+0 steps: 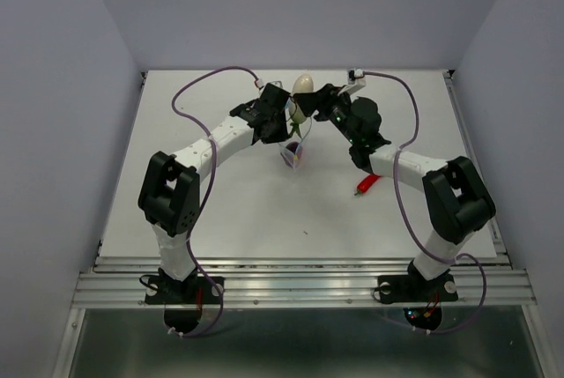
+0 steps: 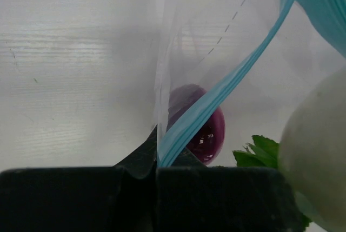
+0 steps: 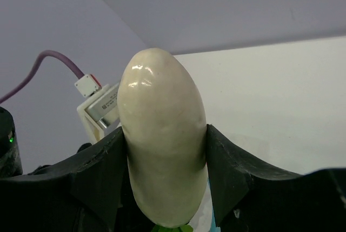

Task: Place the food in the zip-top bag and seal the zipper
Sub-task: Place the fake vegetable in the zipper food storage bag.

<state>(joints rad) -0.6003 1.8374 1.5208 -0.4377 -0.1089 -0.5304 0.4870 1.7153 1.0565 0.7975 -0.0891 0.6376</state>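
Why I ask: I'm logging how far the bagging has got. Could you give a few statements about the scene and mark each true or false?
1. The right gripper holds the radish. True.
2. The chili is in the bag. False: it lies on the table by the right arm.
3. The left gripper pinches the bag at its zipper. True.
4. The ball lies loose on the table. False: it shows through the plastic, inside the bag.
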